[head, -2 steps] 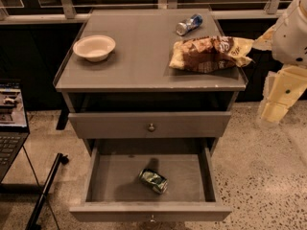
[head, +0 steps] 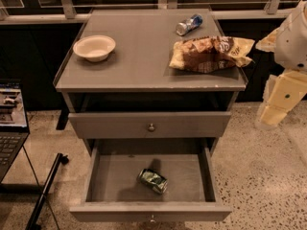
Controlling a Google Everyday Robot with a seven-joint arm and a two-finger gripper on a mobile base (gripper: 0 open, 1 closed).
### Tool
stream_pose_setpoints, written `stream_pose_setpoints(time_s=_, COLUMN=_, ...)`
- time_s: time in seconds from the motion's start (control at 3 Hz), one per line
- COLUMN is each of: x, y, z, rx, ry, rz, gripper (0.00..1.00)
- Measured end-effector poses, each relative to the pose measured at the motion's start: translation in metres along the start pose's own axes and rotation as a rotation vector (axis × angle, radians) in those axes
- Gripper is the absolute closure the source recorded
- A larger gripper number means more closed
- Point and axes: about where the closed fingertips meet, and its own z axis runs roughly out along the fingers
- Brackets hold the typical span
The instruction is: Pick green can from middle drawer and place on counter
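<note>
The green can (head: 153, 180) is seen lying on its side in the open middle drawer (head: 149, 211), towards its front. The gripper (head: 271, 113) is held to the right of the counter (head: 139, 66), above its surface and well apart from the can. It is spread open.

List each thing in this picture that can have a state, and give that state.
middle drawer, pulled open.
upper drawer, shut.
green can, on its side in the middle drawer.
blue-and-silver can, on its side on the counter.
bowl, upright.
laptop, open, screen lit.
gripper, right of the counter, above its level.
</note>
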Motion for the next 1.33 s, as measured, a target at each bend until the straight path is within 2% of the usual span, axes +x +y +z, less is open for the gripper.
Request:
stream_pose_setpoints(time_s=0.33, x=0.011, y=0.016, z=0.017, rx=0.057, ry=-0.02, rz=0.106, gripper=0.0)
stream_pose_setpoints(time_s=0.67, x=0.036, y=0.04, z=0.06, rx=0.095, ry=-0.014, rz=0.274, gripper=0.0)
stream_pose_setpoints(time_s=1.0, x=0.051, y=0.056, z=0.112, rx=0.092, ry=-0.058, rz=0.404, gripper=0.0)
stream_pose_setpoints(time_s=1.33, x=0.043, y=0.034, z=0.149, rx=0.128, ry=-0.18, rz=0.461, gripper=0.0)
